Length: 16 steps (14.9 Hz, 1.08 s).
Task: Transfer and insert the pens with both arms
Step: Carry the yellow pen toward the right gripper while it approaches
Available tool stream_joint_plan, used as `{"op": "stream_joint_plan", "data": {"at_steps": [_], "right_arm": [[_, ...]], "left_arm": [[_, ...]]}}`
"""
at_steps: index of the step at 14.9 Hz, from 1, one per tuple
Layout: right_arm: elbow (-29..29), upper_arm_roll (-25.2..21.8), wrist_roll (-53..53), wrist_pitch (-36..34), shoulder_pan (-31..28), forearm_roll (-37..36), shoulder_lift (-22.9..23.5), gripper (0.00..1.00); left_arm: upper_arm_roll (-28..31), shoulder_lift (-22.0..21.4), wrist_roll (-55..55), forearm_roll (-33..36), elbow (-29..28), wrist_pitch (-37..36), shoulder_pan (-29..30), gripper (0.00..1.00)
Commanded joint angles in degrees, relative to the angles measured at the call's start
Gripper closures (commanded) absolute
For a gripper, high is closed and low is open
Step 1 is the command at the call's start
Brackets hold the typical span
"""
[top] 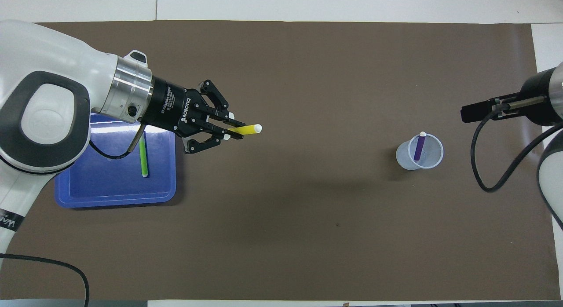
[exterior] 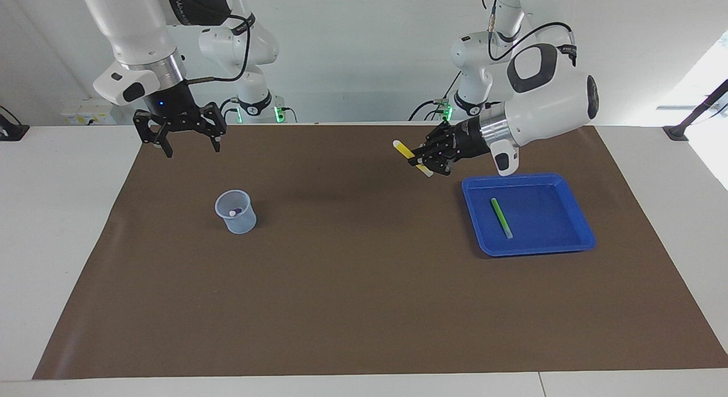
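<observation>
The slim yellow marker pen (exterior: pixel 410 157) is clamped between the closed fingertips of the black two-finger left gripper (exterior: pixel 422 159), raised over the brown mat (exterior: pixel 364 306) beside the shallow blue plastic tray (exterior: pixel 586 238); part of its barrel is hidden by the fingers. The slim green marker pen (exterior: pixel 501 217) is seen lying in the tray. The purple marker pen (top: pixel 418 148) is stood in the clear plastic cup (top: pixel 403 159), barely made out in the facing view. The black right gripper (exterior: pixel 189 143) is held with jaws apart over the mat's edge; in the overhead view its fingers are in frame.
</observation>
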Motion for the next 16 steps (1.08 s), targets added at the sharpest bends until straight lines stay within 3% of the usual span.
{"op": "stream_joint_plan", "data": {"at_steps": [1,6,11,16], "right_arm": [[2.6,-1.6,1.6,-2.2,1.9,0.9,0.9,0.00],[3.0,-1.7,9.6,-1.8,4.5,13.4,1.0,0.00],[1.2,-1.1,13.8,1.8,6.3,21.5,0.8,0.00],[0.4,3.4,15.1,3.3,6.3,28.1,0.6,0.00]], "left_arm": [[-1.2,-3.7,-1.1,-8.6,-5.8,4.7,-0.2,1.00],[-1.4,-7.2,-1.2,-20.6,-13.1,19.3,-8.0,1.00],[-1.4,-7.9,-1.2,-26.8,-14.5,26.0,-12.2,1.00],[-1.4,-8.3,-1.2,-29.6,-15.9,32.6,-16.2,1.00]]}}
